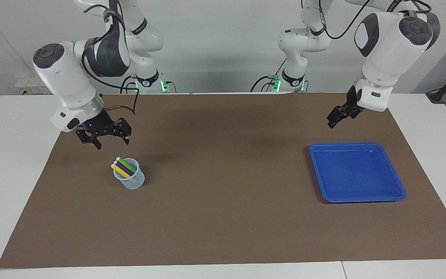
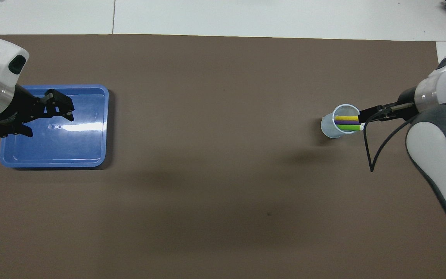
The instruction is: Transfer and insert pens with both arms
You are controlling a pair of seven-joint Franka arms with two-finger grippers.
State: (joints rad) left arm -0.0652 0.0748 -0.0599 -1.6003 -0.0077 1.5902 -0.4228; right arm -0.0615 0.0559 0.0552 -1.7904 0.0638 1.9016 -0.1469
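- Jaws of the right gripper [image 1: 105, 141] stand open and grip nothing; the unit hangs in the air at the left of the facing view, above the mat and clear of the cup [image 1: 130, 179].
- Jaws of the left gripper [image 1: 333, 120] are spread apart and empty; the unit hangs at the upper right of the facing view, above the brown mat [image 1: 223, 217] and above the tray's top edge in the frame.
- Three pens stand together in the cup, tilted, with their pale cap ends sticking out over the rim toward the upper left of the facing view: yellow pen [image 1: 121, 170], purple pen [image 1: 124, 168], green pen [image 1: 127, 166].
- Cup: translucent, upright, on the mat in the left half of the facing view; in the overhead view it appears at right of centre [image 2: 341, 126].
- Blue tray [image 1: 395, 193]: flat on the mat at the right of the facing view, with nothing inside.
- Mat: covers most of the white bench [image 1: 6, 162].
- Overhead view: the left gripper [image 2: 48, 116] overlaps the tray [image 2: 91, 155] at the left of the frame.
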